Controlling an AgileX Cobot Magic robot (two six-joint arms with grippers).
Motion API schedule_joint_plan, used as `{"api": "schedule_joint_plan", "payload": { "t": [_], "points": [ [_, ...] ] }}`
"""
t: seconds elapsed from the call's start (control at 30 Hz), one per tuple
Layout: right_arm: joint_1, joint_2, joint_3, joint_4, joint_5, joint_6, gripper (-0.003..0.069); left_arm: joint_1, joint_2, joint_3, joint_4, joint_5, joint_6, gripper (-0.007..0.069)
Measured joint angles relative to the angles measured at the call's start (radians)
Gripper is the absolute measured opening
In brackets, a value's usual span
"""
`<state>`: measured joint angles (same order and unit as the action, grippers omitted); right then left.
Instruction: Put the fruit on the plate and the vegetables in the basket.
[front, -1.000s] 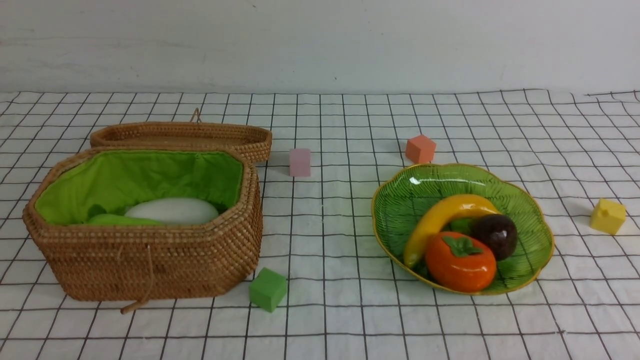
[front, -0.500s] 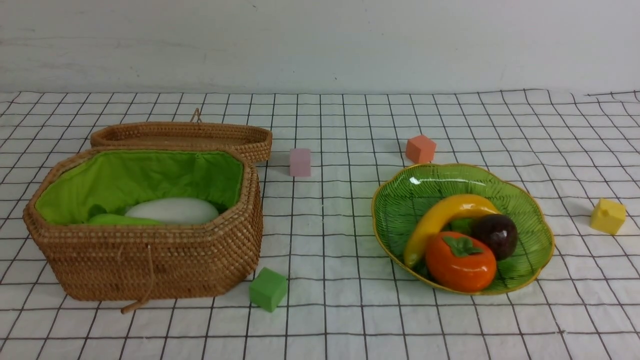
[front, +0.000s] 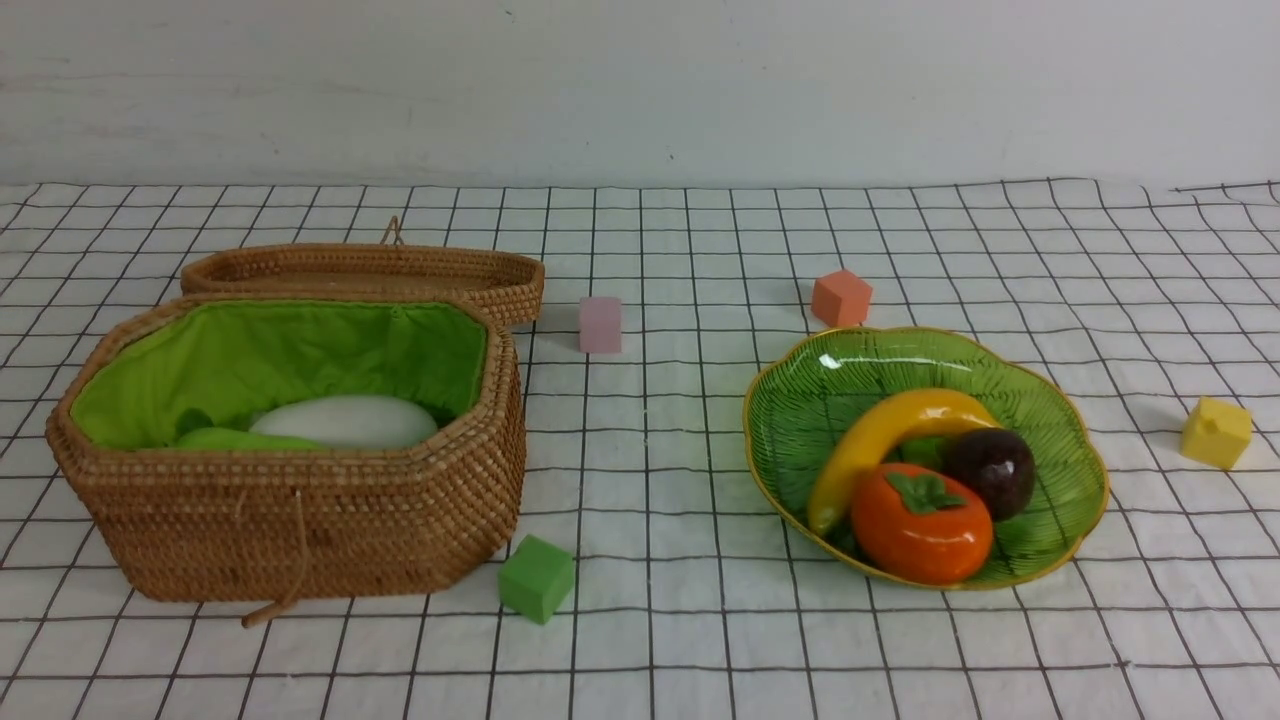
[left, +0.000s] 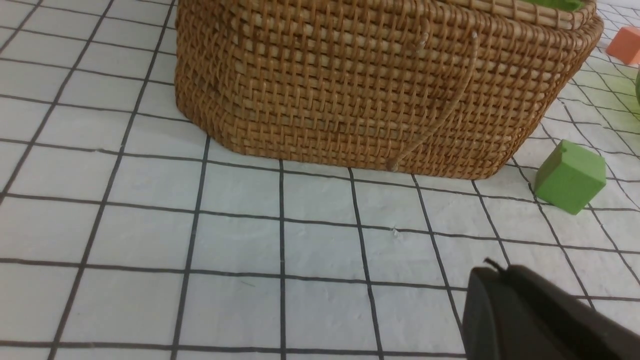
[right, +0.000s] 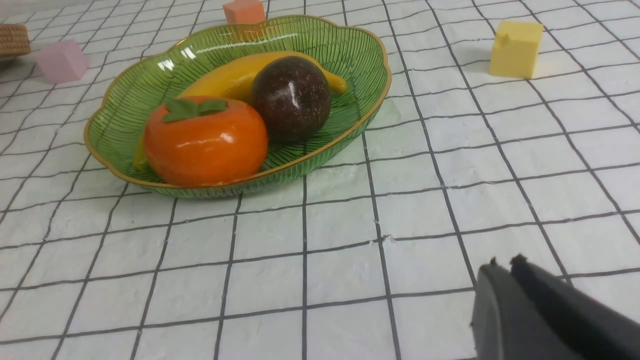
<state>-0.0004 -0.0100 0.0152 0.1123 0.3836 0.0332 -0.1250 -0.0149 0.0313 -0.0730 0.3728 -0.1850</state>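
On the green plate (front: 800, 400) lie the fruit: a yellow banana (front: 880, 430), an orange persimmon (front: 920, 525) and a dark-purple mangosteen (front: 992, 470). The brown woven basket (front: 300, 520) with green lining holds vegetables: a white radish (front: 345, 420) and a light-green gourd (front: 240, 440). Neither arm shows in the front view. In the left wrist view, my left gripper (left: 500, 267) is shut and empty, low over the cloth in front of the basket (left: 350, 85). In the right wrist view, my right gripper (right: 502, 260) is shut and empty, well short of the plate (right: 150, 95).
The unlined basket lid (front: 360, 270) lies behind the basket. Foam cubes are scattered on the checked cloth: pink (front: 600, 325), orange (front: 840, 298), yellow (front: 1215, 432), and green (front: 537, 578) by the basket's front corner.
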Motion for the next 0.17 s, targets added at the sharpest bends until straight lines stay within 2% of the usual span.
{"api": "schedule_joint_plan", "payload": {
  "t": [0.17],
  "points": [
    [0.0,0.0,0.0,0.0,0.0,0.0,0.0043,0.0,0.0,0.0,0.0,0.0,0.0,-0.0001]
  ]
}}
